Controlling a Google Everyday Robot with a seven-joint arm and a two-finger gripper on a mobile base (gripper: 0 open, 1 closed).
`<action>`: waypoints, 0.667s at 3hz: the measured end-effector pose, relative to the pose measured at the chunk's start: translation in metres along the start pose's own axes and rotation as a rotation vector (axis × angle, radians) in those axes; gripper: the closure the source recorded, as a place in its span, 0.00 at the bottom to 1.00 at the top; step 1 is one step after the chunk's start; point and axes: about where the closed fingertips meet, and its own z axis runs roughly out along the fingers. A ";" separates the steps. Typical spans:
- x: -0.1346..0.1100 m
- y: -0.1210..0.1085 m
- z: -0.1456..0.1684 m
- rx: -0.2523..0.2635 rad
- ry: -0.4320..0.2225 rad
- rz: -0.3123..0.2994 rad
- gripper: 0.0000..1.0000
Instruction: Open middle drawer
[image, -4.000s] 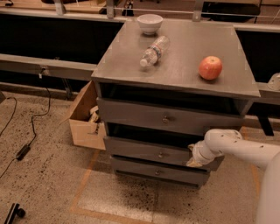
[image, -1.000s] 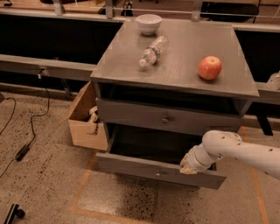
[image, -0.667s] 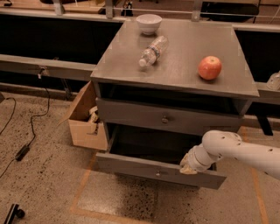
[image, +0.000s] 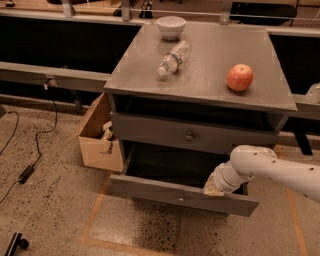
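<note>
One: Several things stand around this cabinet. What is at the far left?

Two: On the floor lies a black cable (image: 35, 150). Just beside the left side of the cabinet there is an open cardboard box (image: 97, 137) with some scraps inside.

One: And on the surface (image: 210, 92)?

Two: From left to right, first a white bowl (image: 171, 26) at the back edge. Near it, more to the front, a clear plastic bottle (image: 174, 58) lies on its side. A red apple (image: 240, 77) is well apart from both, toward the right.

One: Where is the middle drawer?

Two: The middle drawer (image: 160, 187) is below the top drawer (image: 150, 127), which sits partly open. The middle one stands out forward from the cabinet, so its dark inside is seen from above. Its small round knob (image: 181, 199) is at the centre of the front.

One: And how does it lie relative to the end effector?

Two: The end effector (image: 214, 187) is at the top edge of the drawer's front panel, and it seems to touch it. It is to the right of the knob and a little higher, apart from it. Most of the front stretches away to its left, and only a short piece continues to its right. Whether the end effector is spread or pressed together, I cannot tell. The white arm (image: 280, 172) reaches in from the right edge.
</note>
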 end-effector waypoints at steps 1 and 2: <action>0.001 -0.004 -0.005 0.022 0.012 -0.007 0.99; 0.006 -0.016 -0.003 0.063 0.038 -0.007 1.00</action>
